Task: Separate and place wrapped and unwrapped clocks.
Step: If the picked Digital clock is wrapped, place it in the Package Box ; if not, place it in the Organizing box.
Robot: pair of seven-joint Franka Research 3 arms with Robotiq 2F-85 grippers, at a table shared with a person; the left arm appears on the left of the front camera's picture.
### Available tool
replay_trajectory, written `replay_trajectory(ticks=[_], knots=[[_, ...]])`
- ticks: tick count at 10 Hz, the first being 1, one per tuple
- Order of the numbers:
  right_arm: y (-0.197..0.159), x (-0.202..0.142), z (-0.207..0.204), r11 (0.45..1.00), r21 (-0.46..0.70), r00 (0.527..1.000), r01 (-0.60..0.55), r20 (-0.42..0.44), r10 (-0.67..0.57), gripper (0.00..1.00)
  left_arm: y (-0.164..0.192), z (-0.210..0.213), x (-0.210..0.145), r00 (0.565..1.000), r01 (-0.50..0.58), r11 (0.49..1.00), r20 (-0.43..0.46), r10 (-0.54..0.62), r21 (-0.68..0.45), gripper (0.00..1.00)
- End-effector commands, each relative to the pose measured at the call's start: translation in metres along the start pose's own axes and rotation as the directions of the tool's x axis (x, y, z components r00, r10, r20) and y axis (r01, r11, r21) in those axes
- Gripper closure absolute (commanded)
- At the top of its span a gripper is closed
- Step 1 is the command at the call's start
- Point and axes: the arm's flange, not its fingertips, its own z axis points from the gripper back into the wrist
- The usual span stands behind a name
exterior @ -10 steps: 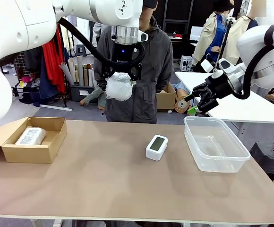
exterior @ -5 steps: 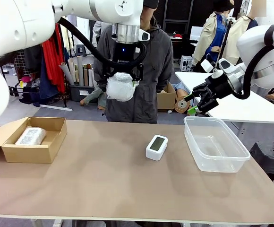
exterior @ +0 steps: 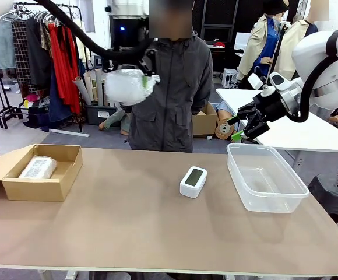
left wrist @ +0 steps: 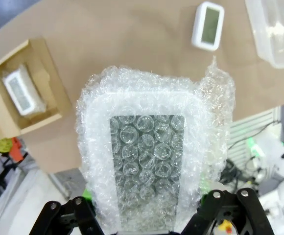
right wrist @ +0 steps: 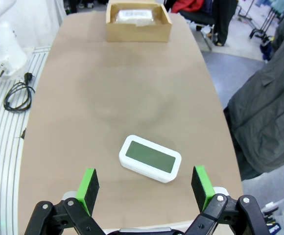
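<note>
Front view: the left gripper (exterior: 129, 69) hangs high over the far edge of the table (exterior: 128, 227), just left of the person (exterior: 169, 99) standing there. Its fingers are pressed in on a bubble-wrapped clock (exterior: 126, 86), which is well up in the air with plenty of room beneath it. From the left wrist view the wrap bulges past both fingers, and the grey screen shows through the bubbles.

A second wrapped clock (exterior: 38, 167) lies inside the open cardboard box (exterior: 41, 188) at the far left of the table, one flap hanging out over the left edge. The bare white clock (exterior: 193, 181) lies screen-up near the middle, just left of the clear tub (exterior: 274, 204) but not touching it. The tub sits close to the right edge.

Between the box and the bare clock runs a wide stretch of open tabletop, and the near half of the table is open too.

The right gripper (exterior: 236, 128) hovers above the tub's far left corner with its green pads spread wide and nothing between them.
</note>
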Motion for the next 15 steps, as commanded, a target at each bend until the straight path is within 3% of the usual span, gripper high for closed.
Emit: replay_trajectory(ticks=[1, 2, 5, 7, 8, 10, 11, 13, 14, 15], knots=[[0.000, 0.001, 0.001, 1.000, -0.007, 1.000, -0.008, -0.004, 0.008, 0.00, 0.032, -0.009, -0.029, 0.999, 0.011, 0.998, -0.033, -0.009, 0.065, 1.00], [0.000, 0.001, 0.001, 1.000, -0.007, 1.000, -0.008, -0.004, 0.008, 0.00, 0.054, -0.009, -0.037, 0.999, -0.039, 0.987, -0.017, 0.042, 0.157, 1.00], [0.000, 0.001, 0.001, 1.000, -0.007, 1.000, -0.008, -0.004, 0.008, 0.00, 0.095, -0.023, -0.057, 0.988, -0.134, 0.953, -0.032, 0.148, 0.272, 1.00], [0.000, 0.001, 0.001, 1.000, -0.007, 1.000, -0.008, -0.004, 0.008, 0.00, 0.120, -0.044, -0.065, 0.972, -0.232, 0.882, 0.060, 0.228, 0.410, 1.00], [0.000, 0.001, 0.001, 1.000, -0.007, 1.000, -0.008, -0.004, 0.008, 0.00, 0.128, -0.053, -0.068, 0.963, -0.266, 0.883, 0.146, 0.226, 0.386, 1.00], [0.000, 0.001, 0.001, 1.000, -0.007, 1.000, -0.008, -0.004, 0.008, 0.00, 0.145, -0.066, -0.070, 0.941, -0.312, 0.896, 0.236, 0.244, 0.317, 1.00], [0.000, 0.001, 0.001, 1.000, -0.007, 1.000, -0.008, -0.004, 0.008, 0.00, 0.156, -0.072, -0.069, 0.893, -0.399, 0.885, 0.320, 0.316, 0.240, 1.00], [0.000, 0.001, 0.001, 1.000, -0.007, 1.000, -0.008, -0.004, 0.008, 0.00, 0.170, -0.075, -0.066, 0.813, -0.506, 0.852, 0.404, 0.419, 0.134, 1.00], [0.000, 0.001, 0.001, 1.000, -0.007, 1.000, -0.008, -0.004, 0.008, 0.00, 0.155, -0.061, -0.052, 0.899, -0.399, 0.883, 0.294, 0.323, 0.248, 1.00], [0.000, 0.001, 0.001, 1.000, -0.007, 1.000, -0.008, -0.004, 0.008, 0.00, 0.155, -0.061, -0.052, 0.899, -0.399, 0.883, 0.294, 0.323, 0.248, 1.00]])
